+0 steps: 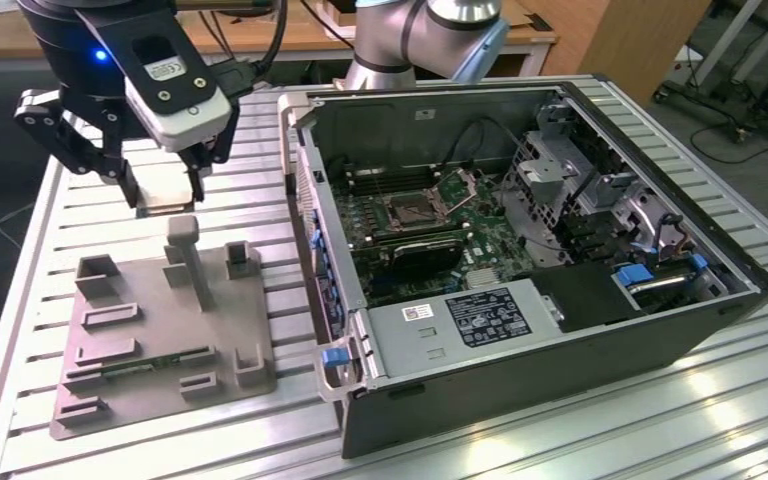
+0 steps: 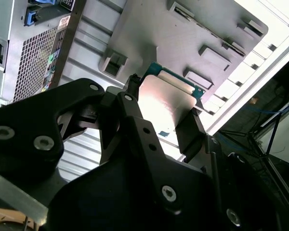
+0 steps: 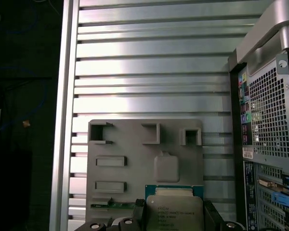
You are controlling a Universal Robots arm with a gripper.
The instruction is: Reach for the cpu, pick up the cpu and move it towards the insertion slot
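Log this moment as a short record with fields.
cpu: small square chip with silver-grey metal top, held above the grey plastic fixture
gripper: black two-finger gripper, shut on the cpu
fixture: on the slatted metal table, long green memory stick lying in it
insertion slot: square silver-framed socket inside the open computer case, hinged metal plate raised
progress: cpu lifted, not yet at the slot

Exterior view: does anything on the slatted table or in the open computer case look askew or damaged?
Nothing stands out. The small square silver-topped cpu is held straight in the black gripper above the grey plastic fixture. The silver-framed insertion slot has its hinged plate raised, which looks intended, not damage.
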